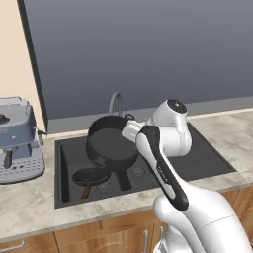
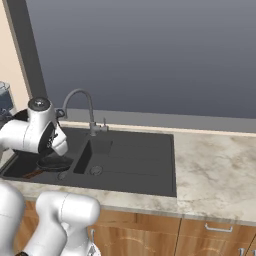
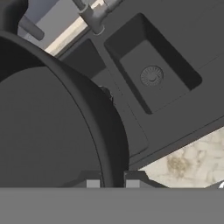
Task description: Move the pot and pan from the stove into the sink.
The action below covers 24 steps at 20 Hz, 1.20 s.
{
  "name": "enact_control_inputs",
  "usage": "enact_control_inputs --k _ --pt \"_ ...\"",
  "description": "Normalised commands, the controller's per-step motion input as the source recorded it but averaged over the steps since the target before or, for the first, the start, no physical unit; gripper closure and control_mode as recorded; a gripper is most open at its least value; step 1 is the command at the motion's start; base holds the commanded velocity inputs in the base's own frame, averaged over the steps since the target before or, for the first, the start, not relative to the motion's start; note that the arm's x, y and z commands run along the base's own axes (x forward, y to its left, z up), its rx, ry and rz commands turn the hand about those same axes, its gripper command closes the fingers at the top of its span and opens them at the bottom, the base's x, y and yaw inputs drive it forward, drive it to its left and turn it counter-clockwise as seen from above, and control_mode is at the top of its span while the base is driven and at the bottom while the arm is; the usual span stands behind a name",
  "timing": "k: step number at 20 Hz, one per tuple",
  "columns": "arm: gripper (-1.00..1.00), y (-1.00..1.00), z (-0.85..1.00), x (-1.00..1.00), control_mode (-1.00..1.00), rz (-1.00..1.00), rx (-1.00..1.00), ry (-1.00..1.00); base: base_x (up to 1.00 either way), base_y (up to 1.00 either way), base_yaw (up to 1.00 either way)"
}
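The gripper (image 3: 113,183) is clamped on the rim of the pot (image 1: 111,143), one finger on either side of the wall at the bottom of the hand view. In the left base view the pot hangs tilted above the sink (image 1: 66,168), its open mouth turned toward the camera, with nothing inside. The pan (image 1: 91,176) lies flat on the basin floor at about 7 o'clock from the pot, its brown handle running toward the front rim; whether pot and pan touch cannot be told.

The faucet (image 1: 114,103) rises at 12 o'clock just behind the pot, near its upper rim. An espresso machine (image 1: 17,141) stands on the marble counter (image 1: 29,207) at 9 o'clock of the sink, apart from the basin edge.

In the hand view the pot wall covers the left half; a smaller basin with a round drain (image 3: 152,76) lies at 2 o'clock. In the right base view the arm's white wrist hides most of the pot.
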Motion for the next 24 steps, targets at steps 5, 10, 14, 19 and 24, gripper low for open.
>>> enact_control_inputs --k 5,10,14,19,24 --pt "1.00 0.36 -0.50 0.31 -1.00 -0.01 0.00 0.03 0.00 0.00 0.00" --pt "1.00 0.07 -0.33 0.42 -1.00 -0.05 0.00 0.00 0.00 0.00 0.00" --pt "1.00 0.07 -0.22 0.26 -1.00 -0.07 0.00 0.00 0.00 0.00 0.00" --pt "1.00 0.00 -0.03 0.00 -1.00 0.00 0.00 0.00 0.00 0.00 0.00" --pt "1.00 0.00 -0.32 -0.03 -1.00 0.00 -0.03 0.00 0.00 0.00 0.00"
